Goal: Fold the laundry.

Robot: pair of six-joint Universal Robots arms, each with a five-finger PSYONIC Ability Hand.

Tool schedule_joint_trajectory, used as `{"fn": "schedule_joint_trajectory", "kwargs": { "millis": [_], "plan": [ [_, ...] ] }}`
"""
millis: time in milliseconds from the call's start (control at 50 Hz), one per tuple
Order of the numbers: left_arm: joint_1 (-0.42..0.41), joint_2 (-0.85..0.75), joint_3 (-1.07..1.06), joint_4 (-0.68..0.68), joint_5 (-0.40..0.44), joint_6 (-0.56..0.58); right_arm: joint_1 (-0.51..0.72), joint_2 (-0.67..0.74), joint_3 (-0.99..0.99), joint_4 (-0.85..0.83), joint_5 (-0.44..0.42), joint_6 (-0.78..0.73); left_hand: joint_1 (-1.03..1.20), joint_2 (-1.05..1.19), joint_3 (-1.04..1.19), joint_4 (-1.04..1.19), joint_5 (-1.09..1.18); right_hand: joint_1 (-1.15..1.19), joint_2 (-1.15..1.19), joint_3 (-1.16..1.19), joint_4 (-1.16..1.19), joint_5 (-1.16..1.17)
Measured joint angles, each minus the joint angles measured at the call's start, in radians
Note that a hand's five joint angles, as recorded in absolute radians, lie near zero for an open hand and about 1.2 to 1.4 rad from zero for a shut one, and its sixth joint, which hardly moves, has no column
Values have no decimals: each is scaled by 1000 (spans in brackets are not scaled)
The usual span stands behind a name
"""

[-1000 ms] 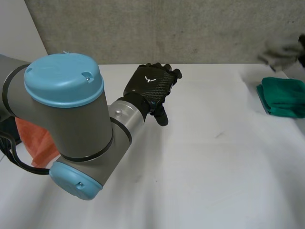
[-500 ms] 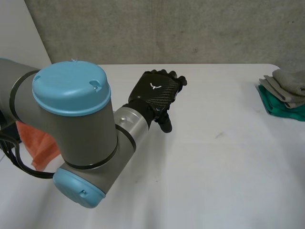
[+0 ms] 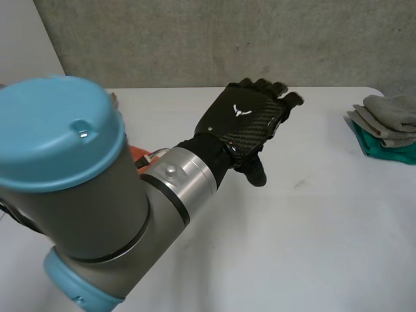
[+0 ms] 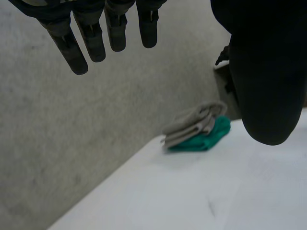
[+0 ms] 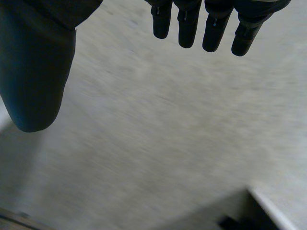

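A white table [image 3: 312,247] stands before a rough grey concrete wall [image 3: 195,39], evenly lit

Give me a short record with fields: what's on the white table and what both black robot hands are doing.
surface: white table
stack: folded grey cloth lying on a folded green cloth, at the table's right edge
other laundry: orange cloth, mostly hidden behind the left arm
left hand: open, fingers straight, over the table, holding nothing
right hand: open, fingers straight, holding nothing, facing a grey concrete wall
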Motion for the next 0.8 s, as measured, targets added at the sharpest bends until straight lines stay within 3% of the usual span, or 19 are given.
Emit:
{"fn": "schedule_joint_trajectory", "kwargs": {
  "millis": [80,160,240,300,400,480,560,600,680,800],
  "plan": [
    [2,46,-36,48,38,0,5,-83,8,-10,98,-36,0,0,0,0,0,0,0,0,0,0],
    [9,86,-61,90,53,1,67,-189,65,-67,116,28,0,0,0,0,0,0,0,0,0,0],
    [36,115,-76,110,49,4,151,-304,182,-142,51,126,0,0,0,0,0,0,0,0,0,0],
    [87,136,-86,114,41,7,224,-411,324,-216,-49,194,0,0,0,0,0,0,0,0,0,0],
    [228,155,-99,112,4,12,354,-588,620,-346,-248,247,0,0,0,0,0,0,0,0,1,0],
    [385,149,-110,114,-36,23,466,-657,804,-387,-333,244,0,0,0,0,0,0,0,0,0,0],
    [539,107,-113,129,-47,59,550,-673,906,-363,-352,212,0,0,0,0,0,0,0,0,0,0],
    [647,43,-105,150,-26,116,585,-664,945,-314,-346,163,0,0,0,0,0,0,0,0,0,0],
    [772,-82,-81,186,39,231,603,-635,964,-231,-327,75,0,0,0,0,0,0,0,0,0,0],
    [873,-282,-16,215,124,415,602,-583,964,-148,-302,-31,0,0,0,0,0,0,0,0,0,0]
  ]
}}
